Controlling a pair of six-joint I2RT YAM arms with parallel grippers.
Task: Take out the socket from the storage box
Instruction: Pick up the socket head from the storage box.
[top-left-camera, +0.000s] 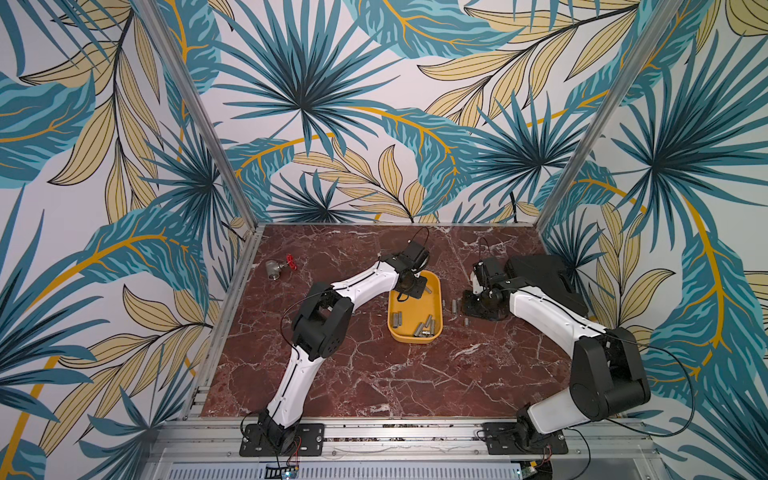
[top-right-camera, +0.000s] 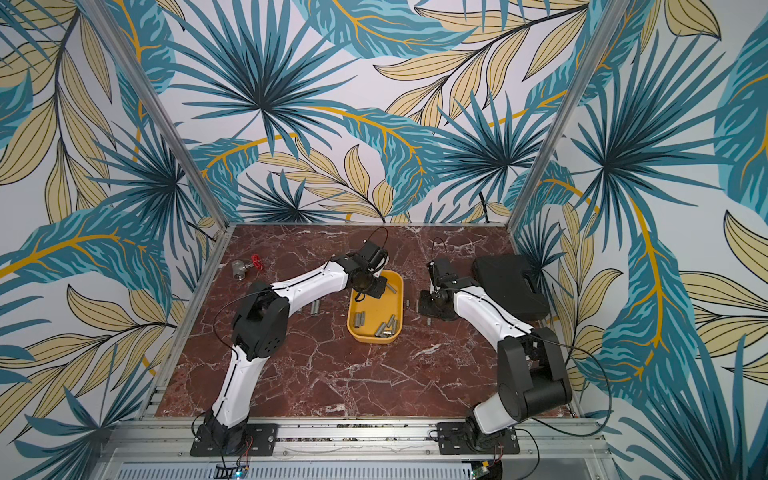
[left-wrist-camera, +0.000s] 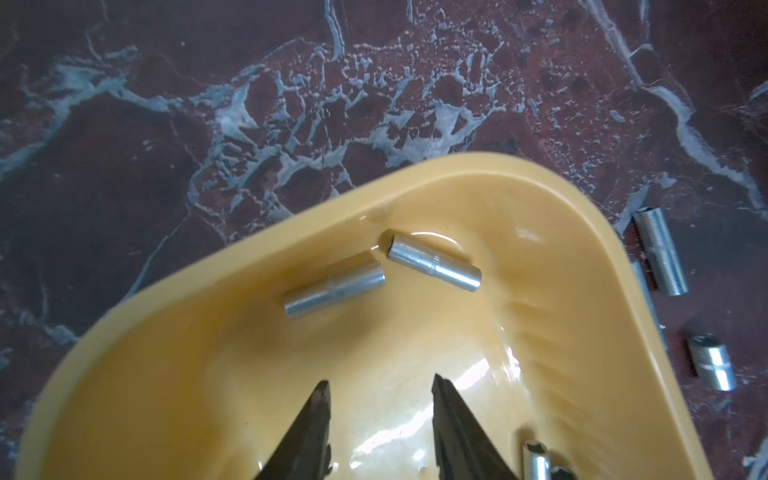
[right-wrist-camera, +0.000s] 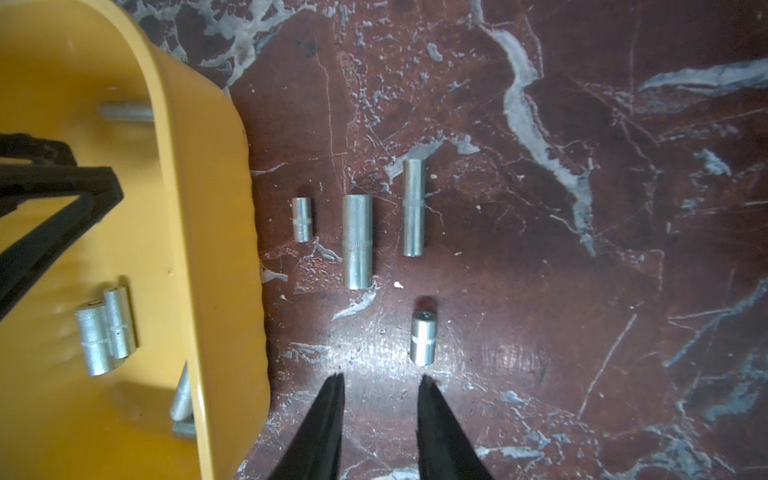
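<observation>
Hovering over storage box (left-wrist-camera: 166, 374), left pincer (left-wrist-camera: 380, 384) apart, right pincer (right-wrist-camera: 381, 379) apart, black case (top-right-camera: 511, 286) in both top views only

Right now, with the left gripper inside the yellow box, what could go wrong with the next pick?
1. The nearer socket almost touches a second socket; the open left gripper might pinch both or knock one away.
2. Both lie by the storage box wall; a finger striking it could push the box against the loose sockets outside.
</observation>
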